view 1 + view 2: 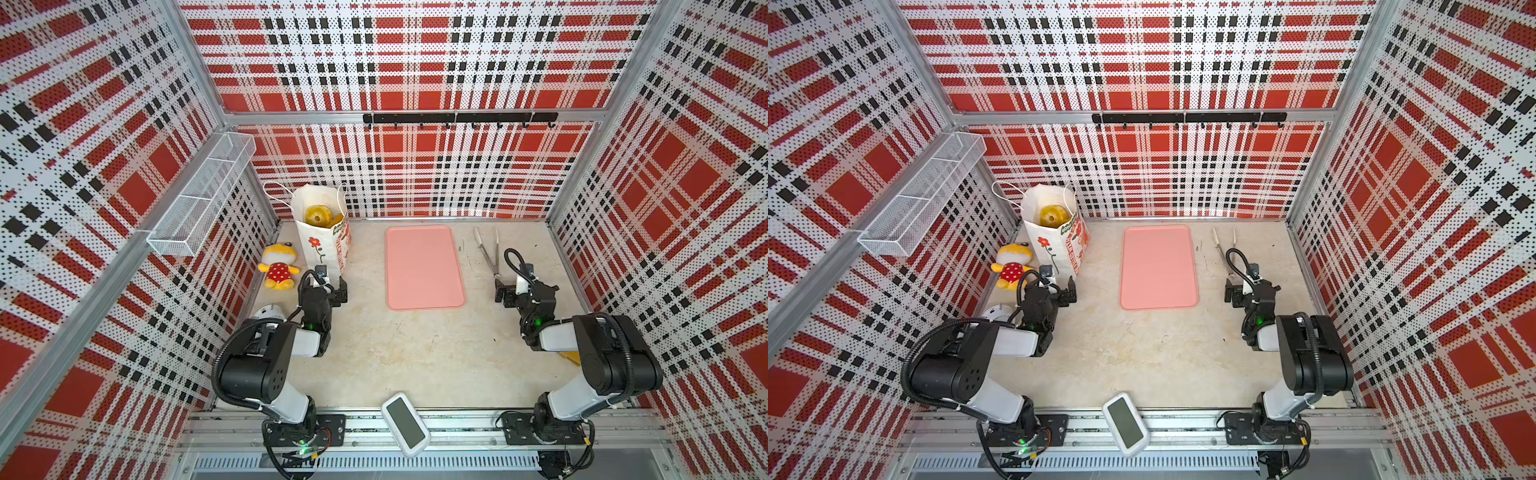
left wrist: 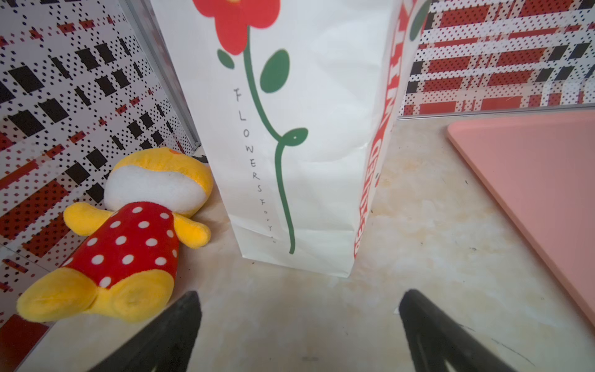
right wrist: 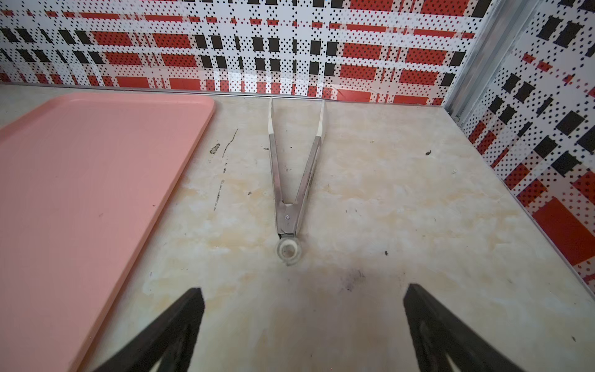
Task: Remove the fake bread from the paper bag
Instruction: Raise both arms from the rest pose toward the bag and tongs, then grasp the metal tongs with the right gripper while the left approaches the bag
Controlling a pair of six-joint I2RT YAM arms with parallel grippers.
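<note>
Tall white flower-printed paper bag [image 1: 322,245] stands upright at far left, mouth up, glossy golden ring-shaped fake bread [image 1: 318,215] inside; left gripper [image 2: 301,298] and right gripper [image 3: 302,290], jaws wide and empty, flank the bare near tabletop [image 1: 415,353].

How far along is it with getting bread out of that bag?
Nothing looks done yet: the fake bread sits inside the upright paper bag, and none lies on the pink tray. Nothing is in hand: the left gripper, facing the bag, and the right gripper, facing the tongs, both have open, empty jaws. All the bread remains to be taken out.
</note>
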